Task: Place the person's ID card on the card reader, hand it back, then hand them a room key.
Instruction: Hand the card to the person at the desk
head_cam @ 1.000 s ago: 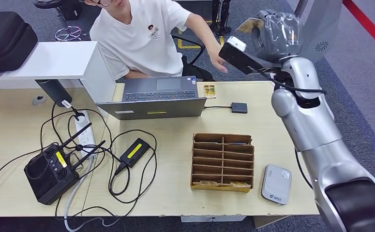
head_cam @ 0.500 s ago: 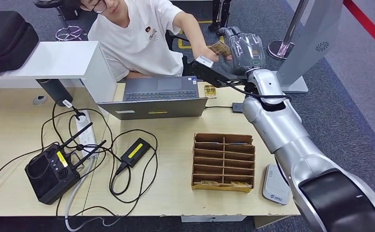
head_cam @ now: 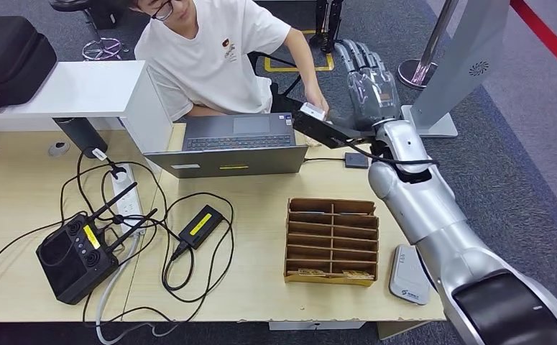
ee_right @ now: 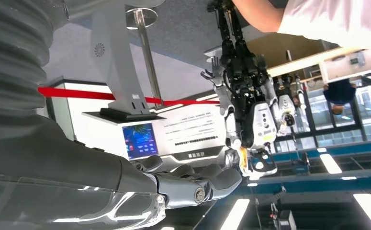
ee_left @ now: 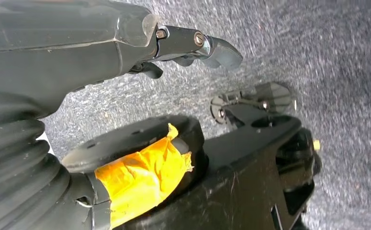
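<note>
My right hand [head_cam: 367,75] is raised beyond the desk's far edge, by the seated person [head_cam: 214,54]. Its fingers are stretched out straight and hold nothing; in the right wrist view the fingers [ee_right: 197,184] are just as bare. The person's hand [head_cam: 317,100] is close beside my right wrist, and I cannot tell whether it holds a card. The grey-white card reader [head_cam: 408,277] lies at the desk's near right corner. A cardboard slot rack [head_cam: 331,241] holds key cards [head_cam: 333,273] in its front row. My left hand [ee_left: 193,43] hangs over grey floor, holding nothing.
An open laptop [head_cam: 232,147] stands in front of the person, with a small black box [head_cam: 355,160] on a cable to its right. A black radio unit [head_cam: 74,255], a power strip and tangled cables [head_cam: 182,244] cover the desk's left half. A white shelf [head_cam: 81,90] stands at the back left.
My right arm swung down and left toward the person. The tan card it held is gone from the hand, and the fingers have straightened. The person's hand met mine, then drew back.
</note>
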### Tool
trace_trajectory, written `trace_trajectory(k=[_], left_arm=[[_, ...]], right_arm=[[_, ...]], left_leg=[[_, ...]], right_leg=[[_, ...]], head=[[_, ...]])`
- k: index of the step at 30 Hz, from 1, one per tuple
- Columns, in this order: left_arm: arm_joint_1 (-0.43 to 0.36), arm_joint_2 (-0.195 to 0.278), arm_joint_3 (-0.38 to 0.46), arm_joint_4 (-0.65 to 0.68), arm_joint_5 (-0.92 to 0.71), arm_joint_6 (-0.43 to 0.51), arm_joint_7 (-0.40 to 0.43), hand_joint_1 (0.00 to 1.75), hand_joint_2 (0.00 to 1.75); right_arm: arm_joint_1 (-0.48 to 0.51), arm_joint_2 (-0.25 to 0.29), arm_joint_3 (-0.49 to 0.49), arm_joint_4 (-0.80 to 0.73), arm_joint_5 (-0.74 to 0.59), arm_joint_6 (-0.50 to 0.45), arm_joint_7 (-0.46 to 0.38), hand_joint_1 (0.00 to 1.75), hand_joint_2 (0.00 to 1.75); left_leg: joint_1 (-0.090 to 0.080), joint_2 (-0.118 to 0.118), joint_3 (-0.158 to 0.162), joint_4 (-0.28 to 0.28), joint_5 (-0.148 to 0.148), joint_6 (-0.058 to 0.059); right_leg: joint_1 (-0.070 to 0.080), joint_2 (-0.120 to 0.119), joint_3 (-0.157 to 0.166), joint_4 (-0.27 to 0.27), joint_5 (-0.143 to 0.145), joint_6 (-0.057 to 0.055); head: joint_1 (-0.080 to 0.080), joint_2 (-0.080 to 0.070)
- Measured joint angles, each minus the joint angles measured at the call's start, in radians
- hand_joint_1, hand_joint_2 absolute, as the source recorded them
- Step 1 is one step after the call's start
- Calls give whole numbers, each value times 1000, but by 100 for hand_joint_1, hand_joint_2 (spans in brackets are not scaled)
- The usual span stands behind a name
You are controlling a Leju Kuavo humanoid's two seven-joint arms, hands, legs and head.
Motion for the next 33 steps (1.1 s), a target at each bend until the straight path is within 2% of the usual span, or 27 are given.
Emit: trace_trajectory(k=[6,9,13,18,23,26,31,33], left_arm=[[3,-4,15,0,15,74,3,0,175],[5,-4,27,0,23,84,7,0,175],[6,-3,44,0,36,83,13,0,175],[6,-2,66,0,54,85,17,0,175],[6,-2,85,1,71,90,22,0,175],[5,-2,98,0,80,96,29,0,175],[5,-2,115,0,88,103,30,0,175],[4,-2,121,0,88,104,30,0,175]], right_arm=[[258,-141,-33,-329,3,-19,-25,0,175],[423,-223,-67,-515,24,-48,-42,0,175],[625,-306,-119,-723,41,-102,-61,0,175],[847,-367,-190,-931,76,-180,-88,0,175],[1053,-391,-243,-1084,128,-252,-97,0,175],[1166,-407,-248,-1152,182,-277,-48,0,175],[1306,-495,-209,-1236,287,-275,186,0,175],[1333,-530,-181,-1255,303,-278,233,0,175]], left_leg=[[0,-2,-1,0,-1,1],[0,-3,-2,0,-2,2],[0,-3,-2,0,-4,2],[0,-3,-2,0,-5,2],[0,-3,-2,-1,-6,2],[0,-3,-2,-1,-6,2],[0,-1,-2,-1,-7,1],[0,0,-1,-1,-7,2]], right_leg=[[0,-2,1,-3,0,1],[0,-3,1,-3,-1,1],[0,-4,0,-3,-2,1],[0,-4,0,-4,-3,1],[0,-3,0,-4,-4,0],[0,-3,1,-4,-5,0],[0,-2,1,-4,-5,1],[0,-2,1,-4,-5,1]], head=[[0,0],[0,0],[0,0],[0,0],[0,0],[0,0],[0,0],[0,0]])
